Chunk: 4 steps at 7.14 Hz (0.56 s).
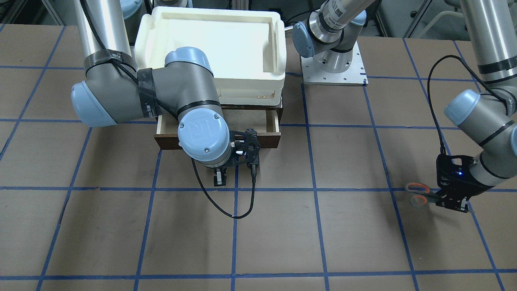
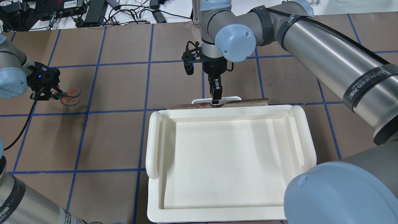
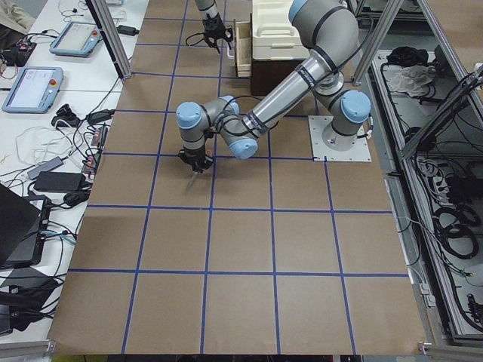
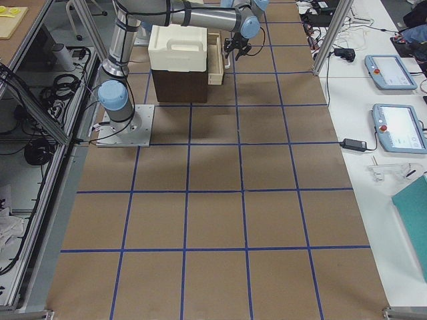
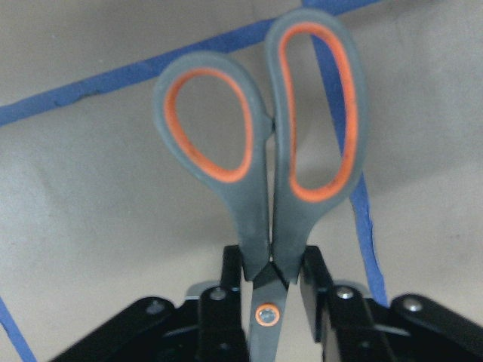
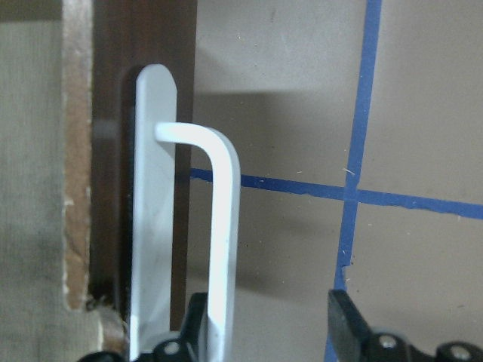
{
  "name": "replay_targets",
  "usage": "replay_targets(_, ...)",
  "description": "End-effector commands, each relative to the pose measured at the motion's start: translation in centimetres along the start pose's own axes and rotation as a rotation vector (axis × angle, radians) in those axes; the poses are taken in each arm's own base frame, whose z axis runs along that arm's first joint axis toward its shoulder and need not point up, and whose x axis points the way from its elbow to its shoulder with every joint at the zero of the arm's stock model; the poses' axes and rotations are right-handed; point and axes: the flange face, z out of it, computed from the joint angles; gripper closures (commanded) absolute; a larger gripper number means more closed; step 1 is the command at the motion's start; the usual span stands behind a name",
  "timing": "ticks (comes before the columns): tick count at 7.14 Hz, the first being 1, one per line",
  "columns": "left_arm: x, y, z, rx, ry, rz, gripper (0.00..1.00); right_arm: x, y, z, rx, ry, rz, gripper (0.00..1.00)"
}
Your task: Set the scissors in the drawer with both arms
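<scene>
Nearest you, the left gripper (image 2: 46, 92) is clenched on the scissors (image 2: 67, 96) at the pivot, their loops jutting out over the table (image 1: 282, 226), well apart from the drawer (image 1: 266, 140). Farther back, the right gripper (image 2: 215, 93) stands released around the open drawer's white handle (image 6: 223, 226), below the cream tray (image 1: 149, 40).

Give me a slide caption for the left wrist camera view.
Left end effector shut on the scissors near their pivot, orange-lined loops pointing away over the blue-taped table.

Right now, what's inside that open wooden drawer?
Only bare pale wood shows in the drawer. The right arm covers its middle and the white tray hides its back, so those parts are unseen.
</scene>
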Motion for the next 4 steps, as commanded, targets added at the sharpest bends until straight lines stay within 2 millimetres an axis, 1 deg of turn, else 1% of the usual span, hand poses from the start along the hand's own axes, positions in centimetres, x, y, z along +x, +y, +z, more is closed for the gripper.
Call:
replay_targets(1, -0.8, -2.5, -3.1, 0.002, -0.009, 0.003, 0.98, 0.8, 0.2, -0.3, 0.003, 0.011, -0.016, 0.4)
replay_targets(2, -1.4, -4.2, -4.5, -0.003, -0.015, 0.014, 0.98, 1.1, 0.5, -0.4, 0.007, 0.023, -0.032, 0.39)
replay_targets(3, -1.6, -5.2, -5.8, 0.004, -0.01, -0.003, 0.98, 1.5, 0.8, -0.8, 0.011, 0.04, -0.03, 0.39)
replay_targets(4, -1.8, -5.3, -7.5, 0.008, -0.009, -0.013, 0.99, 1.9, 0.7, -0.9, 0.012, 0.045, -0.031, 0.39)
